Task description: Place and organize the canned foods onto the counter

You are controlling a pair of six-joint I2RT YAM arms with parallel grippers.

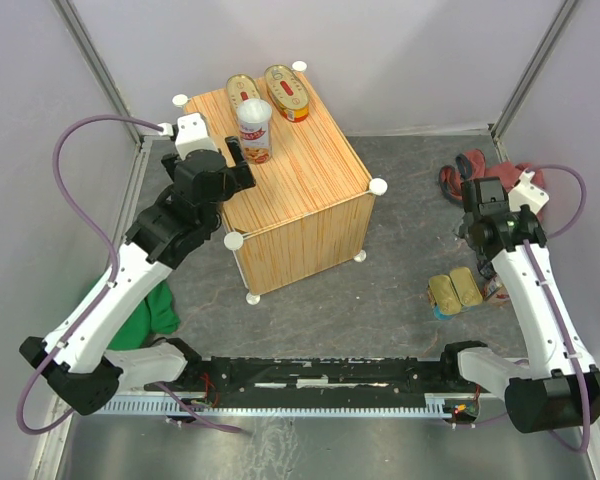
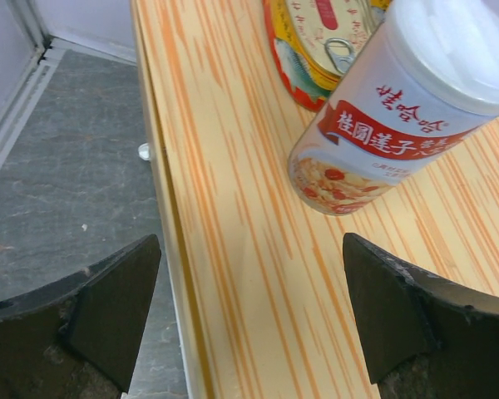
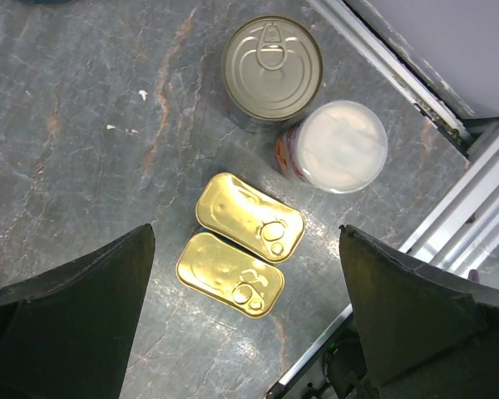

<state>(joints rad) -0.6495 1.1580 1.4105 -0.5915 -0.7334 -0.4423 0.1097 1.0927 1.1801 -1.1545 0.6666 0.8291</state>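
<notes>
Top external view: a grey marbled table (image 1: 400,200) carries the large light-wood-grain counter box with white round knobs (image 1: 290,190) toward 11 o'clock. The left gripper (image 1: 235,152) hovers over the box's 9 o'clock side, jaws spread wide with nothing between them. The right gripper (image 3: 246,249) hangs above the table at 3 o'clock, jaws likewise released and empty.

One tall white-lidded can with a red label band (image 2: 399,116) stands upright on the wood. In the left wrist view it sits at 1 o'clock beyond the dark fingers (image 2: 108,307), apart from them. A second tall white-lidded can (image 3: 343,146) stands on the table under the right wrist, just beside a dark round tin with a silver pull-tab lid (image 3: 272,71) at its 11 o'clock.

Two oval gold tins with red labels (image 1: 243,90) (image 1: 287,92) lie flat side by side at the box's far edge. Two rectangular gold tins (image 3: 249,218) (image 3: 230,274) lie touching along their long sides on the table, between the right fingers.
</notes>
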